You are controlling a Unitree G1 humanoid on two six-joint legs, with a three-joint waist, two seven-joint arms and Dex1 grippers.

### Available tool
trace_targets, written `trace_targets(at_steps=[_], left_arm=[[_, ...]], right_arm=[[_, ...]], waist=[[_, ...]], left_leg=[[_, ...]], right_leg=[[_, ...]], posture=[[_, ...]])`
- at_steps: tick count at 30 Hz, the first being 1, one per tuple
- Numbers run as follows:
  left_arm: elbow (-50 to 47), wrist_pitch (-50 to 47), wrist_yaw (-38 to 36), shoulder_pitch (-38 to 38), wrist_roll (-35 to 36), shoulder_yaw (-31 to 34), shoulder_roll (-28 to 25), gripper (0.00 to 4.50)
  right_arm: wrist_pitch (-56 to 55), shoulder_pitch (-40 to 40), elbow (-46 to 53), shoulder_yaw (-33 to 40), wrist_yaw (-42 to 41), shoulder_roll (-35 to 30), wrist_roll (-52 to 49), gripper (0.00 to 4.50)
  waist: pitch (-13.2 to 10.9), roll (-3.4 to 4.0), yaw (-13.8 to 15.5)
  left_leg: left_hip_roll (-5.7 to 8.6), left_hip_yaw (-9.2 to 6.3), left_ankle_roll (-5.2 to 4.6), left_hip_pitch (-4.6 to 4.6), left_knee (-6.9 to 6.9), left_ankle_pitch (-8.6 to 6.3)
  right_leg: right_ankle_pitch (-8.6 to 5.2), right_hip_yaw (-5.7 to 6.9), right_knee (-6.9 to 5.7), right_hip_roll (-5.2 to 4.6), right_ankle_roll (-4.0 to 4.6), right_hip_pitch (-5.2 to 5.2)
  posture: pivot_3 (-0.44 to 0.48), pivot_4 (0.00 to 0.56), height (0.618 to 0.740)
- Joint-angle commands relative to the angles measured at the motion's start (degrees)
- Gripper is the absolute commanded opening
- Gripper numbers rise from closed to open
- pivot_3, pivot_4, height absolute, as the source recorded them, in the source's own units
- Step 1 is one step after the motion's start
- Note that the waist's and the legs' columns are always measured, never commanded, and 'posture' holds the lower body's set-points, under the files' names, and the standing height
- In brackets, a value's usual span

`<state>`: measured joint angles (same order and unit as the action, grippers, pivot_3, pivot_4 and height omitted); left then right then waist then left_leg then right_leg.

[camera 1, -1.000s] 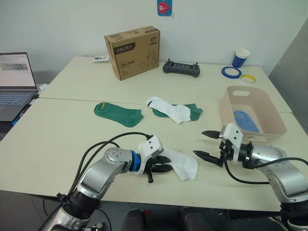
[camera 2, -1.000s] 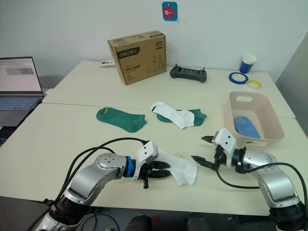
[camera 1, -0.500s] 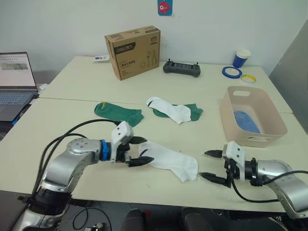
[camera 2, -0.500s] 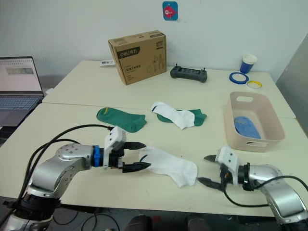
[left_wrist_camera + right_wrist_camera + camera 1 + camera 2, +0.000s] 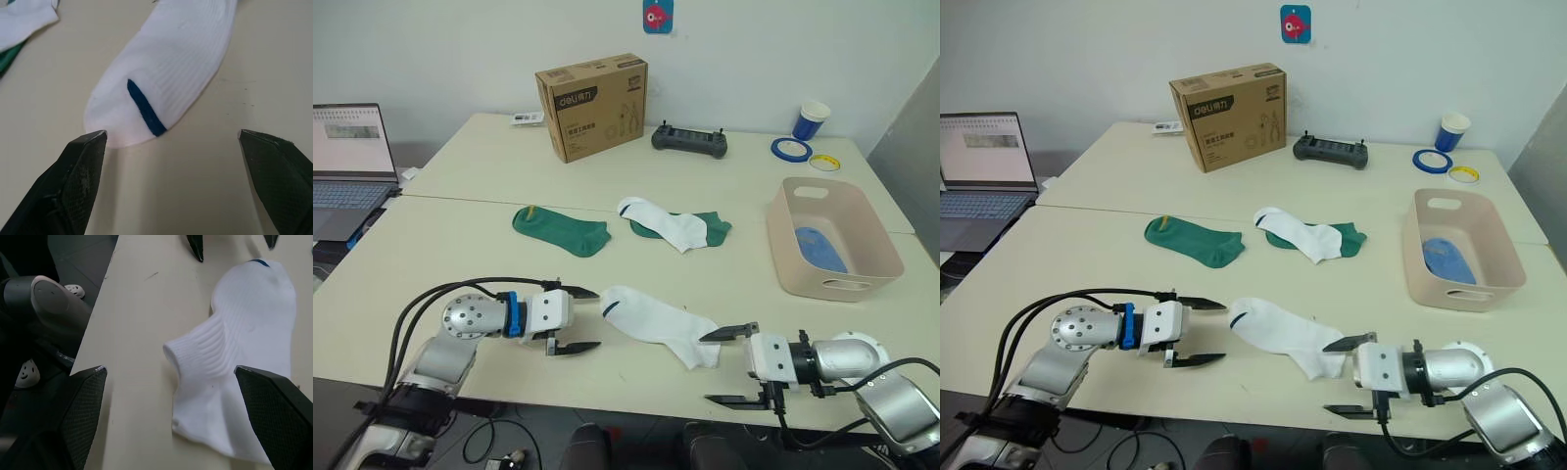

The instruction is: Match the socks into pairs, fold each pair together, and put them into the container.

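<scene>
Left eye view shows you one blue pair [image 5: 819, 246] already in the container [image 5: 840, 286], while the near white sock [image 5: 658, 322] lies on the table [image 5: 431, 257] between the left gripper [image 5: 578, 319] and right gripper [image 5: 728, 366], both jaws wide and empty, and the other white sock [image 5: 666, 222] and two green socks [image 5: 560, 228] remain unpaired.

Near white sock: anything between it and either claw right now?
Nothing visible does. The near white sock lies flat on bare table. The open left claw faces its striped toe end, the open right claw its cuff end, both apart from it.
</scene>
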<state>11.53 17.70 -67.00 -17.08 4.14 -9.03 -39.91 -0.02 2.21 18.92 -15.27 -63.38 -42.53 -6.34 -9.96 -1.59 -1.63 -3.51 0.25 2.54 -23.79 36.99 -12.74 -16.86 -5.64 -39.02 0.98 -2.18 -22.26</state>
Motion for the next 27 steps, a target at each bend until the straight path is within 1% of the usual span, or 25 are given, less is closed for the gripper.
trace_targets(at_steps=[1,2,4,5,7,9,11,12,13,18,19,21,25,27], left_arm=[[2.7,3.3,0.4,-1.3,-1.7,-1.5,0.6,3.6],[3.1,3.6,0.4,-1.5,-1.7,-1.7,0.7,3.24],[4.0,4.4,0.7,-2.4,-2.1,-2.3,1.6,2.7],[4.5,4.9,0.8,-2.8,-2.4,-2.7,1.9,2.34],[5.3,5.2,1.3,-3.7,-2.7,-3.1,2.8,1.75],[6.1,5.5,1.4,-4.4,-2.9,-3.2,3.4,1.06],[6.7,5.9,1.3,-4.7,-3.0,-3.2,3.5,0.51],[6.8,6.0,1.1,-4.8,-2.8,-3.3,3.6,0.14],[6.9,6.1,0.9,-4.8,-2.7,-3.3,3.6,0.0],[6.4,4.8,-0.4,-4.6,-1.0,-2.5,3.1,0.0],[6.2,4.5,-0.5,-4.6,-0.7,-2.4,3.0,0.0],[2.6,0.7,-2.2,-2.8,2.1,-1.3,1.4,0.0],[-9.1,-11.3,-5.1,2.6,9.2,0.9,-3.3,0.0],[-16.4,-19.0,-6.6,5.7,13.6,2.1,-6.8,0.0]], right_arm=[[-2.1,1.6,-1.0,-1.3,1.8,1.9,1.8,4.5],[-2.4,1.9,-1.3,-1.5,2.0,2.1,2.1,4.5],[-2.0,2.5,-1.7,-1.3,3.1,3.6,1.5,4.5],[-1.4,2.8,-1.8,-1.0,3.7,4.4,1.0,4.31],[-0.2,3.0,-1.7,-0.1,3.9,5.1,-0.5,3.9],[-0.4,2.8,-1.8,0.6,3.3,4.2,-1.0,3.17],[-1.3,2.6,-1.9,0.9,3.0,3.5,-0.9,2.56],[-0.9,2.5,-1.3,1.4,3.1,3.5,-1.8,2.13],[-0.4,2.5,-0.6,1.8,3.2,3.5,-2.7,1.86],[1.1,2.5,0.3,2.9,3.2,3.2,-4.3,0.02],[1.3,2.4,0.4,3.0,3.3,3.2,-4.5,0.02],[2.2,2.0,1.3,3.9,2.8,2.4,-5.8,0.02],[7.0,1.4,5.2,6.0,2.5,0.9,-10.3,0.02],[10.9,1.4,8.1,7.1,1.9,0.0,-14.1,0.02]], waist=[[0.0,0.01,0.0],[0.0,0.01,0.0],[0.0,0.01,0.0],[0.0,0.01,0.1],[0.0,0.01,0.1],[0.0,0.01,0.1],[0.0,0.01,0.0],[0.0,0.01,0.0],[0.0,0.01,0.0],[0.0,0.01,0.0],[0.0,0.01,0.0],[0.0,0.01,-0.1],[0.0,0.02,-0.2],[0.0,0.03,-0.3]], left_leg=[[-0.01,0.0,0.0,0.0,0.0,0.0],[-0.01,-0.01,0.0,0.0,-0.02,0.0],[-0.01,-0.05,0.0,0.0,-0.03,0.0],[-0.01,-0.06,0.0,0.0,-0.02,0.0],[-0.02,-0.06,0.0,0.0,-0.01,0.0],[0.0,-0.06,0.0,0.0,0.0,0.0],[0.0,-0.03,0.0,0.0,0.01,0.0],[0.0,-0.02,0.0,0.0,0.01,0.0],[-0.01,-0.02,0.0,0.0,0.0,0.0],[-0.08,-0.11,0.0,0.0,-0.03,0.0],[-0.08,-0.11,0.0,0.0,-0.03,0.0],[-0.08,-0.09,0.0,-0.01,-0.02,0.0],[-0.12,-0.09,0.0,-0.02,-0.07,0.0],[-0.16,-0.12,0.0,-0.02,-0.09,0.0]], right_leg=[[0.05,-0.01,-0.01,0.02,-0.09,-0.01],[0.11,0.01,-0.01,0.02,-0.19,-0.01],[0.13,0.03,-0.03,0.04,-0.24,-0.01],[0.14,0.04,-0.03,0.04,-0.24,0.0],[0.16,0.04,-0.03,0.05,-0.28,0.01],[0.19,0.02,-0.04,0.05,-0.33,0.02],[0.2,-0.01,-0.03,0.05,-0.34,0.02],[0.2,-0.02,-0.02,0.05,-0.34,0.01],[0.2,-0.01,-0.02,0.05,-0.34,0.01],[0.19,0.03,-0.04,0.17,-0.33,0.01],[0.19,0.02,-0.04,0.17,-0.33,0.01],[0.19,0.01,-0.04,0.17,-0.33,0.01],[0.14,0.0,-0.04,0.16,-0.24,-0.01],[0.11,0.04,-0.07,0.17,-0.2,-0.03]], posture=[[0.0,0.15,0.74],[0.0,0.15,0.74],[0.0,0.15,0.74],[0.0,0.15,0.74],[0.0,0.15,0.74],[0.0,0.15,0.74],[0.0,0.15,0.74],[0.0,0.15,0.74],[0.0,0.15,0.74],[0.0,0.15,0.74],[0.0,0.15,0.74],[0.0,0.15,0.74],[0.0,0.15,0.74],[0.0,0.15,0.74]])
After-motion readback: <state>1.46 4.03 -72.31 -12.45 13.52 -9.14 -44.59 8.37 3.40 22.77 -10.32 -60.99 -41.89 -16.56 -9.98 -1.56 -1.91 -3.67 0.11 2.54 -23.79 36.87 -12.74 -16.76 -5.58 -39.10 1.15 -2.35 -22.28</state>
